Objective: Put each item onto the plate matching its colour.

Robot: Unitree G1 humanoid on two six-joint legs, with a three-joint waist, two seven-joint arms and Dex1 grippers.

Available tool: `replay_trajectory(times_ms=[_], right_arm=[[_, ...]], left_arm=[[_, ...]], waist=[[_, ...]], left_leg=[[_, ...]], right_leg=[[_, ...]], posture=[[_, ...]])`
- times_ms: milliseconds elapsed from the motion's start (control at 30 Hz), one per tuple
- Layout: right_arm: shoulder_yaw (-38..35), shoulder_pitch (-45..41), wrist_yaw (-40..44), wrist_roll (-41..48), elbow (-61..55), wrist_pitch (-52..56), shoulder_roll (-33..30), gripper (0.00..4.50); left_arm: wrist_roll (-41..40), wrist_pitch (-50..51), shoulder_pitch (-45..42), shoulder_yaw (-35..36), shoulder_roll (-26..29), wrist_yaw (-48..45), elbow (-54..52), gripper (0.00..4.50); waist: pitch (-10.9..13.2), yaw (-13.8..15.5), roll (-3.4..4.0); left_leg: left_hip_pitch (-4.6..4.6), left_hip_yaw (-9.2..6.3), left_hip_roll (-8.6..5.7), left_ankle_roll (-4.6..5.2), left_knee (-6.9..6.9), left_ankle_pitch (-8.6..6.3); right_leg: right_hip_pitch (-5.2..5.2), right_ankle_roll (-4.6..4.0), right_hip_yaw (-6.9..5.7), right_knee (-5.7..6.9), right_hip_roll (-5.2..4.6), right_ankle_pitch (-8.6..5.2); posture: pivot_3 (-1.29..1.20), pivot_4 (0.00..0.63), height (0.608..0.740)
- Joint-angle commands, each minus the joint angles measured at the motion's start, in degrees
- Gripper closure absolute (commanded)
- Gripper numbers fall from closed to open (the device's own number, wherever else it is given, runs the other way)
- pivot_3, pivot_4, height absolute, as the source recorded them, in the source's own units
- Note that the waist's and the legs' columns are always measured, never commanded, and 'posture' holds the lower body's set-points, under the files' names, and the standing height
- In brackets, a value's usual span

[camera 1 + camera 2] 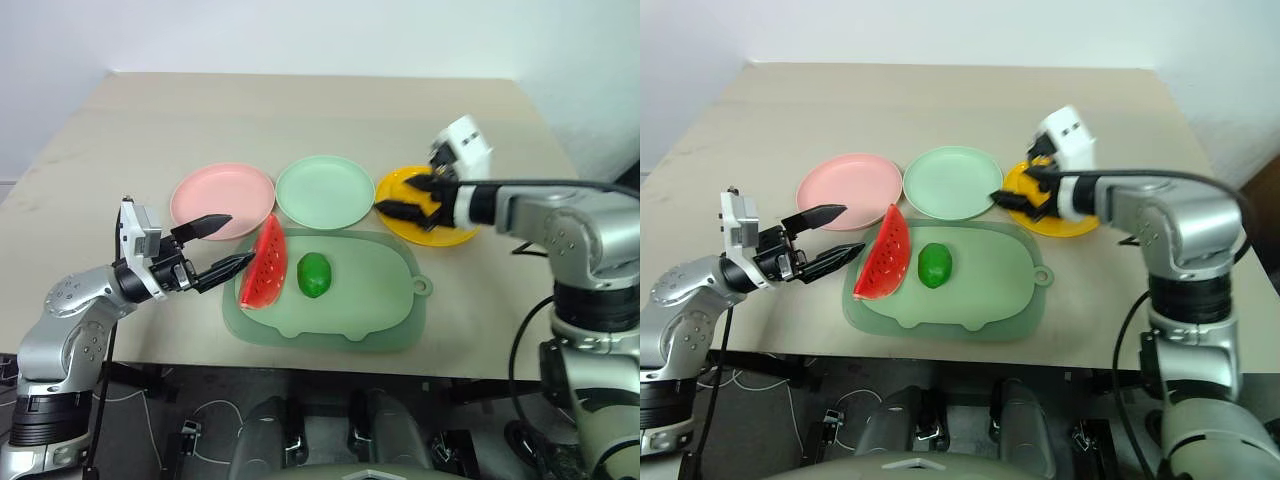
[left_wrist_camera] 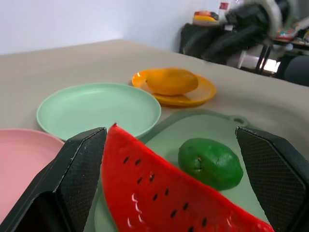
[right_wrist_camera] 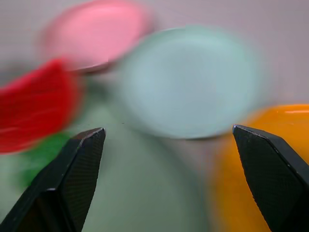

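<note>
A red watermelon wedge (image 1: 265, 266) and a small round green fruit (image 1: 314, 274) lie side by side on the pale green mat (image 1: 370, 300). Behind the mat stand a pink plate (image 1: 222, 197), a mint green plate (image 1: 325, 190) and a yellow plate (image 1: 440, 235). The oblong yellow fruit (image 2: 172, 81) rests on the yellow plate (image 2: 203, 94). My left gripper (image 1: 238, 240) is open just left of the watermelon wedge (image 2: 159, 193), level with it and apart from it. My right gripper (image 1: 405, 196) hovers open over the yellow plate's near-left edge, nothing between its fingers.
The plates and mat sit on a beige table (image 1: 300, 110) with bare surface behind them and to both sides. The table's front edge runs just below the mat. A dark pile of clutter (image 2: 227, 38) lies beyond the table in the left wrist view.
</note>
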Motion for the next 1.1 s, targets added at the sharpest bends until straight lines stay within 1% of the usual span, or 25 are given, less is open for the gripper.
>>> replay_trajectory(times_ms=[33, 133, 233, 333, 467, 567, 867, 1100], right_arm=[[-3.25, 0.46, -3.67, 2.02, -3.62, 5.28, 4.40, 0.03], [-5.02, 0.41, -6.12, 3.09, -4.03, 10.31, 9.96, 0.03], [-4.90, 0.77, -8.84, 4.02, -2.87, 11.25, 13.78, 0.03], [-3.28, 1.82, -11.26, 4.15, -2.93, 11.25, 16.54, 0.03], [-0.82, 3.66, -15.04, 1.99, -1.77, 11.24, 21.04, 0.03], [0.51, 5.16, -15.94, 2.66, -2.34, 11.25, 22.20, 0.03], [3.55, 4.08, -16.96, 0.71, 1.14, 9.64, 23.28, 0.03], [10.97, 3.61, -15.90, -1.84, 4.18, 3.11, 20.19, 0.03]], left_arm=[[-1.65, 0.14, 0.01, 2.05, 0.83, 0.02, -2.18, 0.00], [-1.80, 0.23, -0.35, 2.39, 0.76, 0.43, -2.05, 0.00], [-1.75, 0.25, -0.63, 2.06, 0.76, 0.52, -1.93, 0.00], [-1.89, 0.15, -0.95, 2.01, 0.53, 0.72, -1.70, 0.00], [-2.55, 0.32, -0.67, 2.16, 0.47, 0.92, -1.96, 0.00], [-2.60, 0.80, 0.16, 2.26, 1.34, 0.80, -2.44, 0.00], [-1.83, 0.18, 0.40, 2.12, 2.31, 0.33, -1.72, 0.00], [-1.37, -0.10, -0.43, 1.73, 2.04, -0.17, -1.15, 0.00]], waist=[[0.00, 0.18, 0.00], [0.00, 0.12, 0.00], [-0.01, 0.01, 0.00], [-0.01, -0.03, 0.00], [-0.01, -0.12, -0.01], [-0.01, -0.16, 0.00], [-0.02, -0.18, -0.01], [-0.02, -0.30, -0.01]], left_leg=[[0.00, 0.00, -0.01, 0.00, 0.00, 0.00], [-0.02, 0.01, -0.02, 0.00, 0.00, 0.00], [-0.02, 0.02, -0.02, -0.02, -0.05, 0.00], [-0.01, 0.03, -0.02, -0.07, -0.15, 0.03], [0.00, 0.06, -0.03, -0.17, -0.27, 0.09], [0.03, 0.06, -0.03, -0.24, -0.35, 0.14], [0.04, 0.09, -0.03, -0.27, -0.44, 0.16], [0.04, 0.11, -0.04, -0.32, -0.51, 0.19]], right_leg=[[0.01, 0.00, 0.00, -0.01, -0.01, 0.00], [0.00, -0.02, 0.00, -0.04, -0.01, 0.00], [-0.02, -0.03, 0.00, -0.03, 0.00, 0.00], [-0.06, -0.01, 0.00, -0.04, 0.02, 0.01], [-0.11, 0.00, 0.01, -0.03, 0.04, 0.02], [-0.13, 0.00, 0.01, -0.02, 0.07, 0.02], [-0.16, 0.00, 0.01, -0.04, 0.08, 0.02], [-0.20, 0.01, 0.01, -0.04, 0.10, 0.02]], posture=[[0.00, 0.150, 0.696], [0.00, 0.150, 0.696], [0.00, 0.150, 0.696], [0.00, 0.150, 0.696], [0.00, 0.150, 0.696], [0.00, 0.150, 0.696], [0.00, 0.150, 0.696], [0.00, 0.150, 0.696]])
